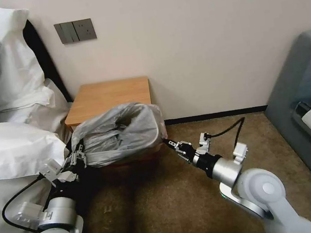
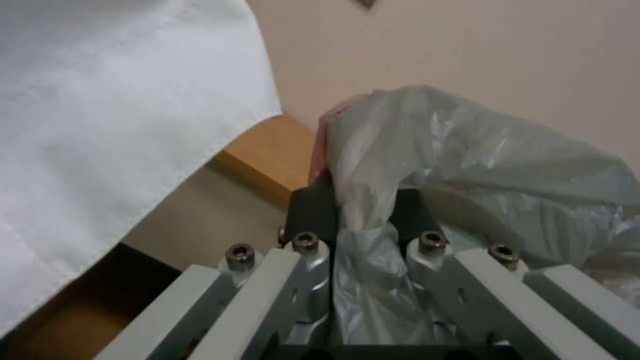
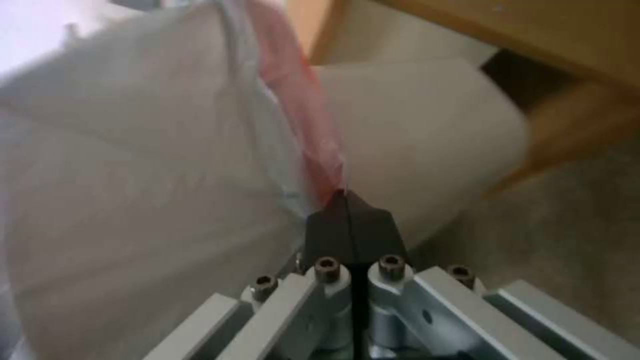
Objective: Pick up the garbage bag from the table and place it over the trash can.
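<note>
Bag (image 1: 121, 130) hangs open-mouthed over the can (image 3: 427, 135), in front of the table (image 1: 109, 96), stretched between both arms. Table top bare.

Left gripper (image 1: 77, 157): at the bag's left rim, beside the bed (image 1: 11, 150). Jaws closed onto a bunched fold of film.

Right gripper (image 1: 171, 143): at the bag's right rim, above the carpet (image 1: 199, 217). Jaws pressed fully together, pinching the pink edge (image 3: 303, 125) at its very tip.

Step in hand, as I judge it: seating the mouth over the can rim. To do it well: keep both rims spread and level, lower them together so the film clears the rim on both sides, avoid pulling outward hard. The right pinch looks thin and could slip or tear.

View differences: head view gives the whole spread mouth and both arms, but the can is mostly draped. Right wrist view shows the can's beige wall just beside the pink edge, with the table's lower shelf behind it. Left wrist view shows how much film sits between the pads (image 2: 313, 210), plus the table corner and bed sheet close by.
</note>
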You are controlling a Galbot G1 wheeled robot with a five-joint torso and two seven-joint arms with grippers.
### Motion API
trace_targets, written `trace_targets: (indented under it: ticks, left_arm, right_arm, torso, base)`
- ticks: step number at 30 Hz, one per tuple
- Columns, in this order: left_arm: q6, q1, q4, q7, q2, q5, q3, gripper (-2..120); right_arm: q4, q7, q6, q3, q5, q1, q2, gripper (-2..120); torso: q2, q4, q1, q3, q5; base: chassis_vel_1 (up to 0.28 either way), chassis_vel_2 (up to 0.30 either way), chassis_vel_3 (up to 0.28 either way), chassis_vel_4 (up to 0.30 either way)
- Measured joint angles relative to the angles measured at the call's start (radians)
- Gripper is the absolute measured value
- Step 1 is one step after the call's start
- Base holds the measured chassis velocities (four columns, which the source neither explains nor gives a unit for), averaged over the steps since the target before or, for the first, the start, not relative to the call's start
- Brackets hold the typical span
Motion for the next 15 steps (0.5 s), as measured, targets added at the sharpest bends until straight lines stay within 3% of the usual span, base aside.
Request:
trace_targets:
  ticks: [9, 15]
  left_arm:
    - [0.019, 0.004, -0.017, -0.020, -0.005, -0.019, 0.009, 9]
    - [0.019, 0.003, -0.015, -0.025, -0.006, 0.007, 0.007, 9]
  right_arm:
    - [-0.077, -0.042, 0.005, -0.012, -0.094, 0.008, 0.004, 0]
    - [-0.045, -0.091, -0.033, 0.018, -0.139, -0.046, -0.034, 0]
  torso:
    - [0.000, -0.0001, 0.000, 0.000, 0.0000]
    - [0.000, -0.0001, 0.000, 0.000, 0.0001]
  base:
    - [0.000, 0.000, 0.000, 0.000]
    - [0.000, 0.000, 0.000, 0.000]
